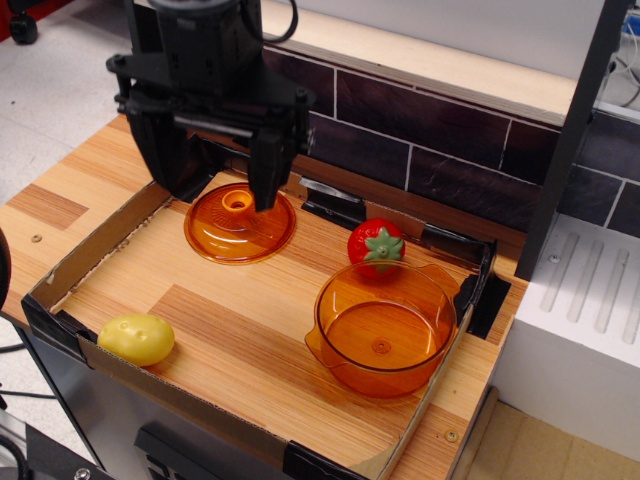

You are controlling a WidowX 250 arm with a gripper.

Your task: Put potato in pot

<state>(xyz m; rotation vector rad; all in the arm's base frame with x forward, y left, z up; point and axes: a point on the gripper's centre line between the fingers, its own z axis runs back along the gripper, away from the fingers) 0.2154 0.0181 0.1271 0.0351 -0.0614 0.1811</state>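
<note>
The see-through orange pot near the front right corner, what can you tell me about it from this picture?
The round transparent orange plastic pot stands upright and open on the wooden tray floor, near the front right corner. It has a flared rim, small handle tabs at the sides, and a tiny mark at the middle of its bottom. It is empty; the wood grain shows through it. A red toy strawberry with green leaves sits just behind its rim; whether they touch is unclear.

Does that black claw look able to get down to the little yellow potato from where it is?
Probably yes: the potato lies alone in the tray's near-left corner, nothing above it; the open gripper hovers over the lid.
</note>
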